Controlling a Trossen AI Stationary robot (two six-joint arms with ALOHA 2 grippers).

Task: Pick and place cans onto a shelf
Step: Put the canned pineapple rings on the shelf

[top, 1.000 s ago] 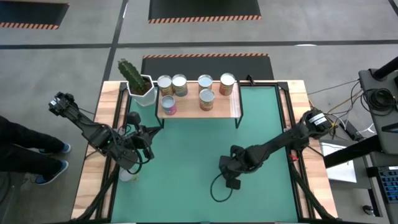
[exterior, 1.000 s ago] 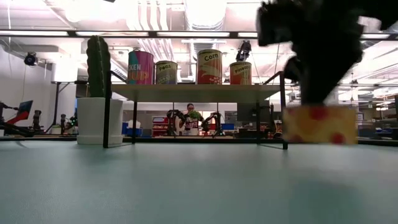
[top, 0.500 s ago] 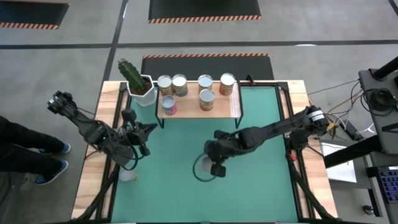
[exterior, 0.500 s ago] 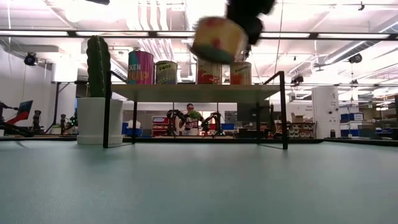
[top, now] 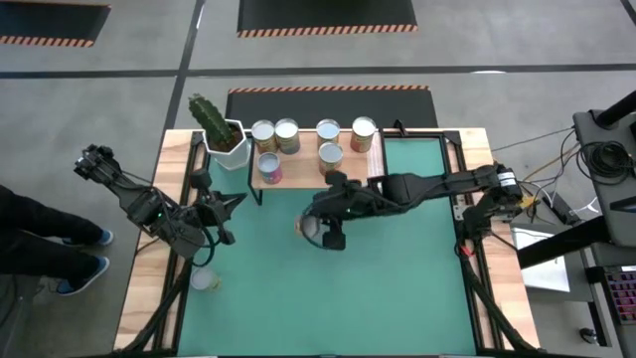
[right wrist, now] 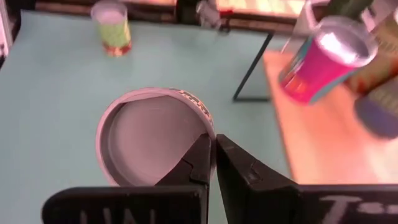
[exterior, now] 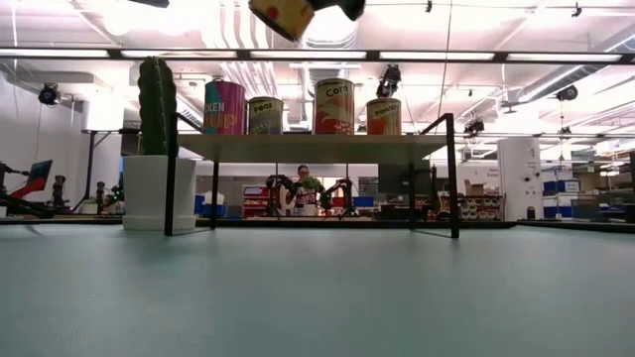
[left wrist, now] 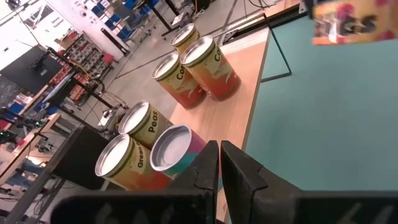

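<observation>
High view: right hand (top: 320,231) carried from table centre toward low light-wood shelf on black legs (top: 353,171), now just in front of it; six cans there already. Left hand (top: 211,211) waiting at table's left edge, clenched, empty.

Low view: yellow red-spotted can (exterior: 283,14) risen above shelf height, cropped by frame top.

Right wrist view: fingers pinching silver can rim (right wrist: 202,118); label hidden.

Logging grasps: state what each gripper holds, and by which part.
The right gripper pinches a can by its top rim, lifted off the table. The left gripper holds nothing, fingers shut.
</observation>
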